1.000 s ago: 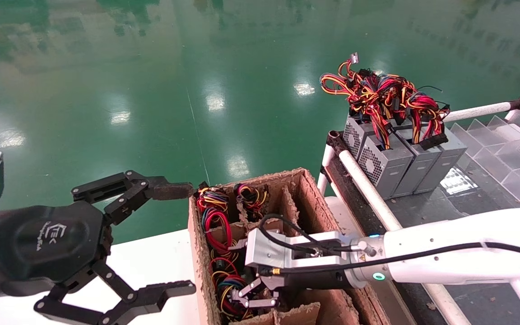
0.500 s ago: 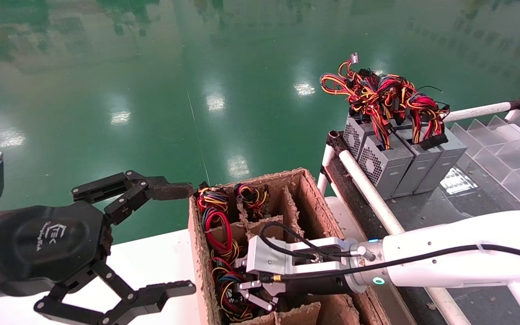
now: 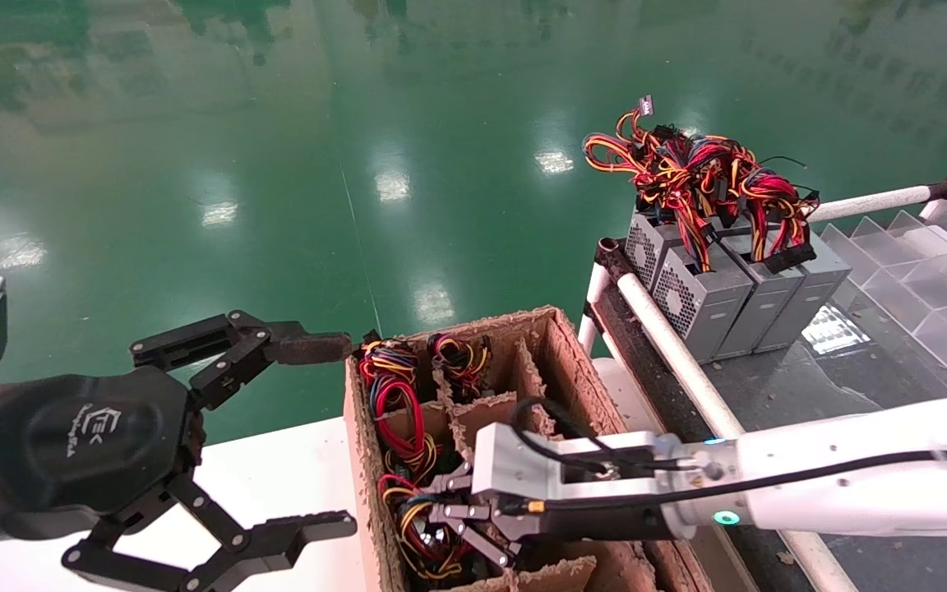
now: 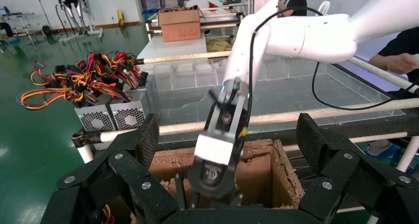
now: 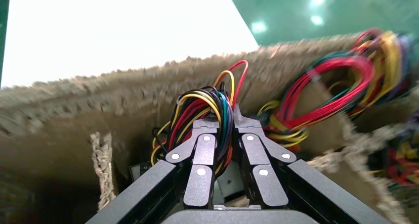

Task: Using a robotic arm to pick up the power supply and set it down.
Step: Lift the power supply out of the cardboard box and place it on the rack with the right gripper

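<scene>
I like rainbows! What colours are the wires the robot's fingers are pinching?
Red, yellow, green, blue and black wires, clearest in the right wrist view.

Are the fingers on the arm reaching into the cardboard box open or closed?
Closed. The right gripper has its fingers pinched on a looped wire bundle inside the box, leaving only a narrow gap filled by wires.

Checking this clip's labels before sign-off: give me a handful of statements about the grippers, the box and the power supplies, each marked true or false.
1. The right gripper is closed on a wire bundle inside the cardboard box. True.
2. The left gripper is shut. False: it is open, beside the box.
3. Three grey power supplies stand side by side on the rack. True.
4. Those three units have no wires. False: a tangled wire mass sits on top.
5. The box has no dividers. False: cardboard partitions split it.
</scene>
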### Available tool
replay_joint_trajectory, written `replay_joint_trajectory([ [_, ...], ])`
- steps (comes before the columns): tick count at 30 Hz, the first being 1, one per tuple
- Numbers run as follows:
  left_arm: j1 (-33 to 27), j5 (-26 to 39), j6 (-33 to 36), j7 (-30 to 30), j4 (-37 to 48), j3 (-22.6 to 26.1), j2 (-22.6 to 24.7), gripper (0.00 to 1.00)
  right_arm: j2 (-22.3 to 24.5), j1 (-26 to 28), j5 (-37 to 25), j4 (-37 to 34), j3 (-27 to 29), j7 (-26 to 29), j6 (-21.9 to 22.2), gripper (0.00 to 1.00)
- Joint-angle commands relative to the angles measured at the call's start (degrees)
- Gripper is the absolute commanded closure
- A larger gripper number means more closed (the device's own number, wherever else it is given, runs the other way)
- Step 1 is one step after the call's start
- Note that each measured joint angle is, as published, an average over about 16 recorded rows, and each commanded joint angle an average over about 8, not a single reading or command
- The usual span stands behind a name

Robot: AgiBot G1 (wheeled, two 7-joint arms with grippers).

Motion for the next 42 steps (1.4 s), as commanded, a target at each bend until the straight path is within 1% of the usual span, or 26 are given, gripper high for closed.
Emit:
replay_joint_trajectory([
  [1,0.0,0.0,0.0,0.0,0.0,0.0,0.0,0.0,0.9,-0.5,1.4,1.1,0.8,-0.6,-0.2,1.0],
  [6,0.0,0.0,0.0,0.0,0.0,0.0,0.0,0.0,4.1,-2.6,6.2,4.7,4.8,-1.5,1.6,1.0],
  [10,0.0,0.0,0.0,0.0,0.0,0.0,0.0,0.0,6.8,-3.2,11.1,6.5,8.5,-1.4,2.2,1.0],
  [18,0.0,0.0,0.0,0.0,0.0,0.0,0.0,0.0,12.2,-2.0,21.1,7.0,16.2,-1.6,1.3,1.0],
  [23,0.0,0.0,0.0,0.0,0.0,0.0,0.0,0.0,15.9,-1.1,25.4,6.1,20.3,-2.0,0.6,1.0],
  [27,0.0,0.0,0.0,0.0,0.0,0.0,0.0,0.0,19.3,-0.5,26.6,4.2,23.0,-3.5,0.4,1.0],
  [34,0.0,0.0,0.0,0.0,0.0,0.0,0.0,0.0,25.1,-1.4,25.4,-1.1,27.0,-9.7,1.2,1.0],
  [42,0.0,0.0,0.0,0.0,0.0,0.1,0.0,0.0,29.9,-3.8,23.8,-8.2,28.9,-15.7,-0.4,1.0],
])
